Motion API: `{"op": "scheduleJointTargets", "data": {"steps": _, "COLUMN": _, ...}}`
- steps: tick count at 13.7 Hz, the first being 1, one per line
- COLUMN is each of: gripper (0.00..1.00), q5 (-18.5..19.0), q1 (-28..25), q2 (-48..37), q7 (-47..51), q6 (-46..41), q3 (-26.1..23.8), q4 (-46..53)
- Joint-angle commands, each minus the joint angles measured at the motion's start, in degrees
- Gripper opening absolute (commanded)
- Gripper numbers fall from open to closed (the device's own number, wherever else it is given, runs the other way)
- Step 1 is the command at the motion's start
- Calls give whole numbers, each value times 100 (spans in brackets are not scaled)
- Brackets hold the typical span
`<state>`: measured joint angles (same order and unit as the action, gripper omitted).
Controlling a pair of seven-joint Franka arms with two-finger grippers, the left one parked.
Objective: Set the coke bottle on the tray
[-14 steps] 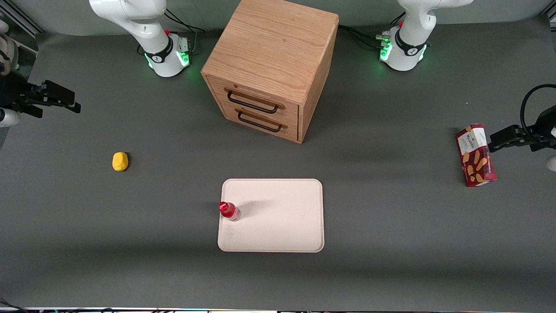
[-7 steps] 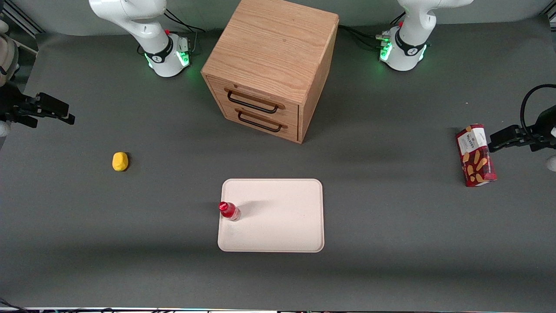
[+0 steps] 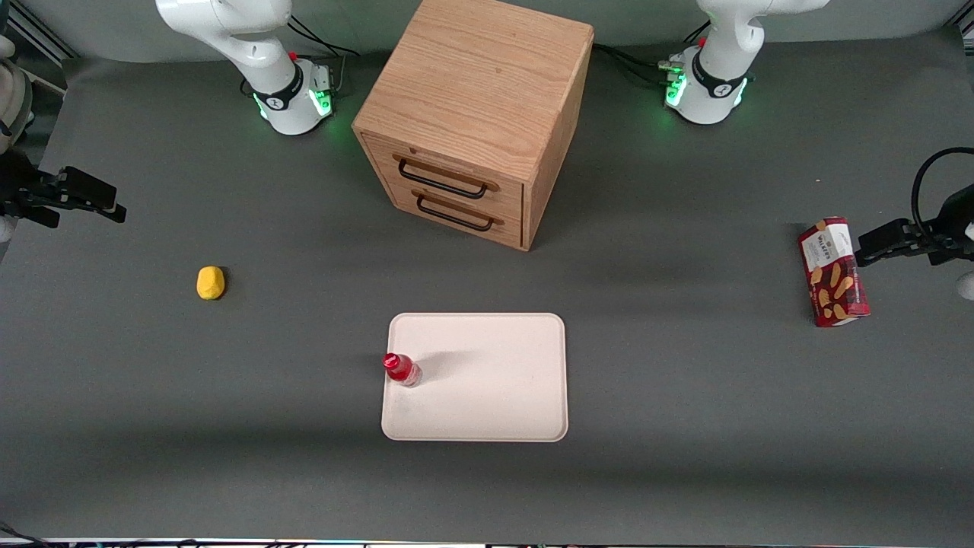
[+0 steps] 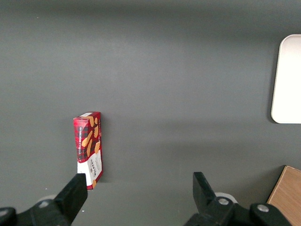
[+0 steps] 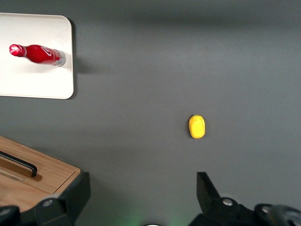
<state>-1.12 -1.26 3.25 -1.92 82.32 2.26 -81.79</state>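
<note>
Gripper: your right arm's, at its own end of the table, fingers spread wide, holding nothing.
Lemon: on the mat, nearest your gripper.
Bottle: stood upright on the tray, just inside the edge toward your working arm.
Tray: lay flat, in front of the drawers.

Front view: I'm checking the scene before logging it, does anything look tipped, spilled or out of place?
Nothing stands out. The coke bottle stands upright on the tray, close to its rim. The gripper is open, far off toward the working arm's end.
</note>
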Motion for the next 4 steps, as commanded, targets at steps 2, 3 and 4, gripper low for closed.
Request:
{"op": "scheduleJointTargets", "data": {"steps": 2, "gripper": 100, "q5": 130, "q1": -67, "q2": -88, "q7": -124, "q6": 118, "q3": 64, "q4": -118}}
{"op": "scheduleJointTargets", "data": {"steps": 3, "gripper": 100, "q5": 130, "q1": -67, "q2": -88, "q7": -115, "q6": 118, "q3": 64, "q4": -118}}
{"op": "scheduleJointTargets", "data": {"steps": 4, "gripper": 100, "q5": 130, "q1": -67, "q2": -88, "q7": -115, "q6": 118, "q3": 64, "q4": -118}}
